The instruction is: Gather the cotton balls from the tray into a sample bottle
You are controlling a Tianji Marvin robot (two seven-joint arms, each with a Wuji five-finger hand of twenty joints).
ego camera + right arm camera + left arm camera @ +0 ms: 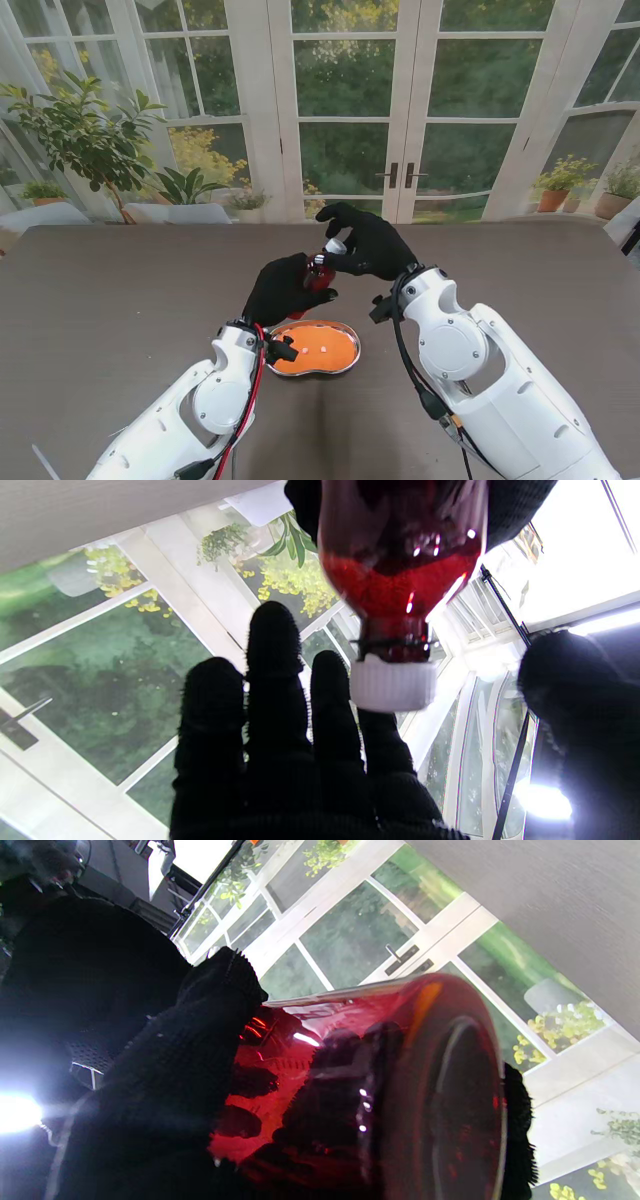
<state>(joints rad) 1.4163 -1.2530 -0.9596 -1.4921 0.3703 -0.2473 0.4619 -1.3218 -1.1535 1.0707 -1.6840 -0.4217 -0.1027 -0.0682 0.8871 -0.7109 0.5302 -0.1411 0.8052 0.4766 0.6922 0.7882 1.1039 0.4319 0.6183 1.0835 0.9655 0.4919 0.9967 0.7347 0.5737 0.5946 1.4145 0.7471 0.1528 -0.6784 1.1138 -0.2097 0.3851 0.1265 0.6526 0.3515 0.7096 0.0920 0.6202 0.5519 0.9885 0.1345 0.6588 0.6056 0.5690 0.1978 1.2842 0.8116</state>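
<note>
My left hand (283,291) is shut on a red see-through sample bottle (318,276), held tilted above the table; the left wrist view shows black fingers (165,1080) wrapped round its body (390,1090). The bottle's white cap (335,247) is on its neck (392,685). My right hand (370,245) is at the cap, its fingers (275,680) spread beside it and the thumb (575,690) apart from it. Nearer to me lies a steel tray (354,352) with a flat orange-coloured lining and a few tiny white cotton balls (298,337).
The table top (120,300) is dark brown and bare around the tray. Glass doors and potted plants (85,135) stand beyond its far edge. Both white forearms rise from the near corners, with a red cable (255,380) along the left one.
</note>
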